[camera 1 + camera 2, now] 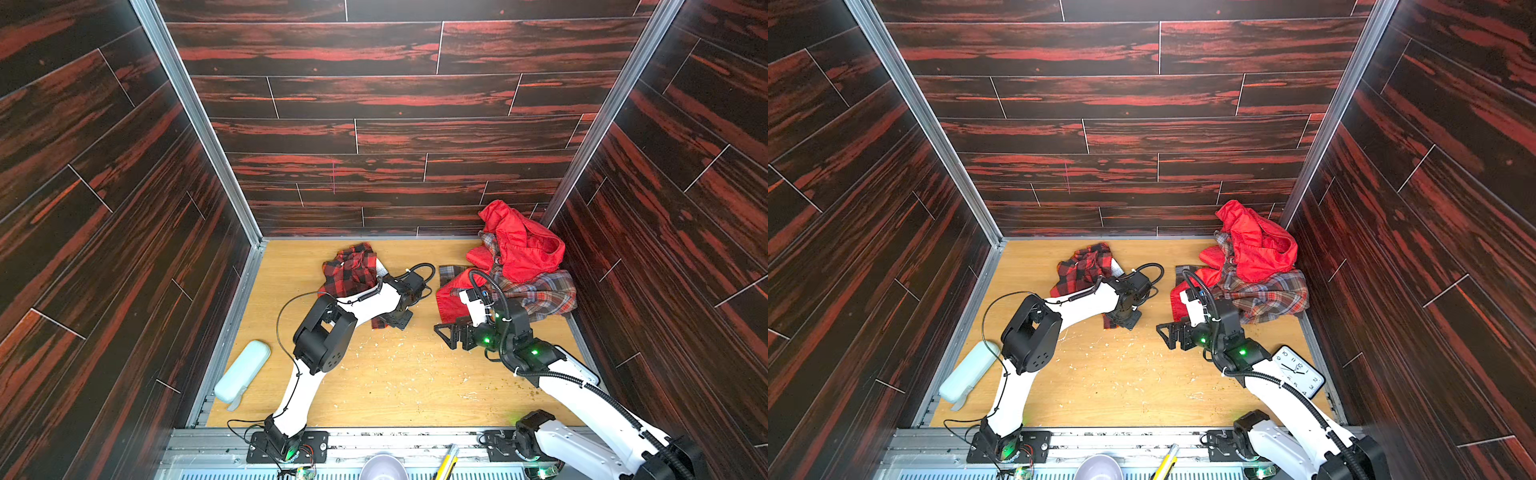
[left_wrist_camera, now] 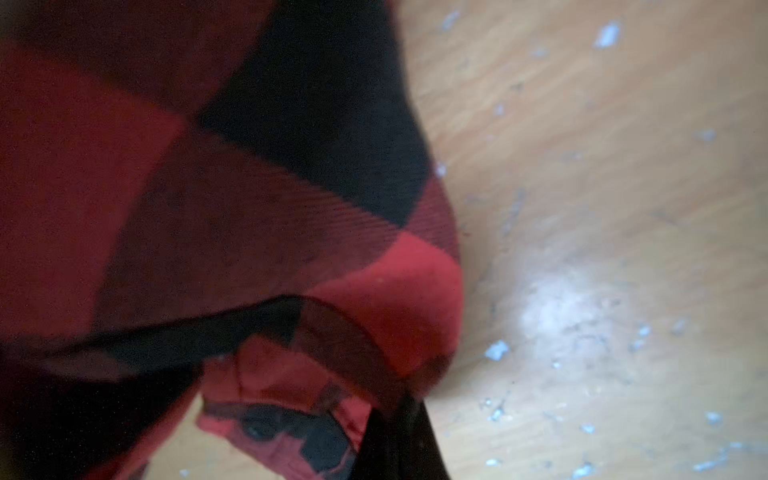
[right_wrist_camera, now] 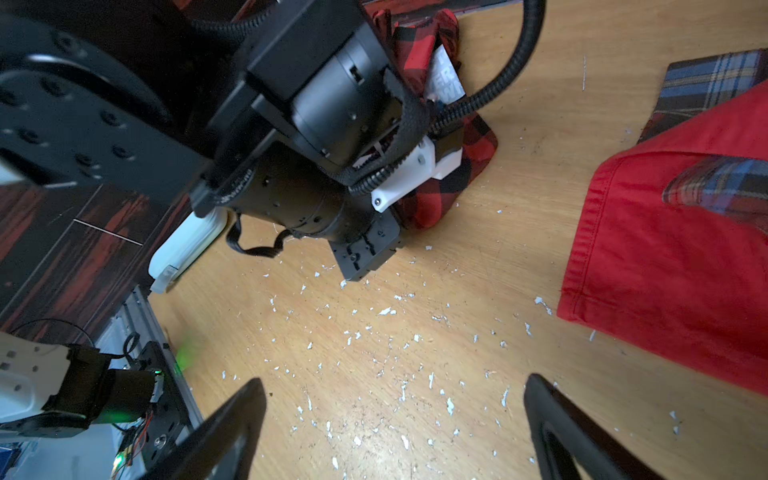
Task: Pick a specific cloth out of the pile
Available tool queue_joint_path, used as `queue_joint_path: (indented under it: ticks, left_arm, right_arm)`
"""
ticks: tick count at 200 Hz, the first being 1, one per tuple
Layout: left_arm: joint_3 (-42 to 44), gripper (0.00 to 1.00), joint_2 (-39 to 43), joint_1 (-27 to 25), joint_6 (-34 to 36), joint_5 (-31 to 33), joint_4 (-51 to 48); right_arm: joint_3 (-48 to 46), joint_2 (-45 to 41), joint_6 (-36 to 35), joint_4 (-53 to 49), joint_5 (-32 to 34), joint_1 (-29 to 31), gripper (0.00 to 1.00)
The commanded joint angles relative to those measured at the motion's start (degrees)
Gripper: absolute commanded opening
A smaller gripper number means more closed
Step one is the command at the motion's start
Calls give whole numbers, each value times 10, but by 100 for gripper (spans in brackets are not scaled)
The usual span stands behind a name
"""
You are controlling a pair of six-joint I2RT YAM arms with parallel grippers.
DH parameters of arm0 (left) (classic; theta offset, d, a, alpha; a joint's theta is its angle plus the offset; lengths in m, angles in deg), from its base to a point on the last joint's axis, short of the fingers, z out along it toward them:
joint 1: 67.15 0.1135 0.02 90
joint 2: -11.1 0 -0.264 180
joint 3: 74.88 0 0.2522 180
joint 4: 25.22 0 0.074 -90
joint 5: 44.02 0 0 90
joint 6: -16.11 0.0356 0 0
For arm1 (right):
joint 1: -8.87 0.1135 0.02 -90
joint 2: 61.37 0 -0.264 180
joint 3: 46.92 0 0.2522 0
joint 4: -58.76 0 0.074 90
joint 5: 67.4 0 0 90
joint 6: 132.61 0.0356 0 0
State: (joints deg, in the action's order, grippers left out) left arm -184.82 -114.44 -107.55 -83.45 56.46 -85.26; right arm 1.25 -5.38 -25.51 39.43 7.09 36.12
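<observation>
Two arms reach over the wooden table (image 1: 395, 386), one on each side. The left end effector (image 1: 392, 322) points down at the table near its middle, and its jaws are pressed together on a near corner of the cloth (image 1: 351, 270). The left wrist view shows the red-and-black check (image 2: 249, 187) gathered into folds that run down to the dark fingers (image 2: 399, 440). The rest of the cloth lies crumpled on the table toward the back wall, left of centre, with the left forearm crossing above it and a white label (image 3: 446, 79) showing at its edge. It is well apart from the pile (image 1: 519, 266), which sits in the back right corner: a plain red garment (image 1: 519, 245) heaped on top and spreading forward, and a muted plaid shirt (image 1: 544, 295) under and beside it. The right end effector (image 3: 390, 415) hovers just in front of the pile's near red edge, with its jaws spread wide and nothing between them. White flecks (image 3: 386, 311) litter the table's middle. A pale green case (image 1: 243, 372) lies at the left edge, and a clock (image 1: 1298, 372) shows by the right arm.
</observation>
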Motion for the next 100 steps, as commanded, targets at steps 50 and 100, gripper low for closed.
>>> queue_joint_path:
  ticks: [50, 100]
  left_arm:
    - [-204, 0, 112, 45, 32, 7, -99]
    - [-229, 0, 129, 127, 56, 94, -113]
  right_arm:
    - [42, 33, -12, 14, -14, -2, 98]
    - [43, 35, -7, 17, -18, -2, 97]
